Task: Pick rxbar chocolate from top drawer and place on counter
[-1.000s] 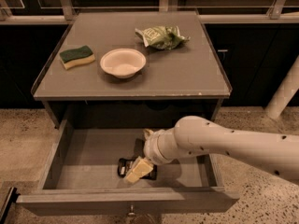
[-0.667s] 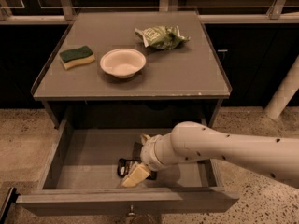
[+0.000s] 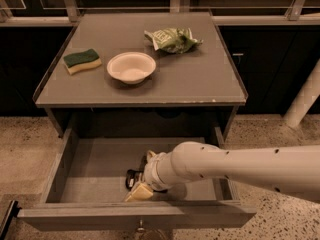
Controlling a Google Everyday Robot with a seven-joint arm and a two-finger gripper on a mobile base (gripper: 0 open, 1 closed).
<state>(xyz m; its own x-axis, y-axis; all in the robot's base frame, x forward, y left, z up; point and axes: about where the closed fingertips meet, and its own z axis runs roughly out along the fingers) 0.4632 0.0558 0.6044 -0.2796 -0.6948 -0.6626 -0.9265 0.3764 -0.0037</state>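
The top drawer [image 3: 90,161] is pulled open below the counter [image 3: 195,79]. The rxbar chocolate [image 3: 131,176] lies as a small black bar on the drawer floor near the front middle, mostly hidden by my arm. My gripper [image 3: 138,190] is down inside the drawer, right at the bar, its pale tip close to the drawer's front panel. My white arm [image 3: 235,166] reaches in from the right over the drawer's right side.
On the counter sit a green and yellow sponge [image 3: 81,61] at the left, a white bowl [image 3: 131,67] in the middle and a green wrinkly snack bag [image 3: 172,39] at the back. A white post [image 3: 305,96] stands at the right. The floor is speckled stone.
My gripper has moved a little to the left and toward the drawer's front, staying low over the black bar. Things on the counter have not moved.
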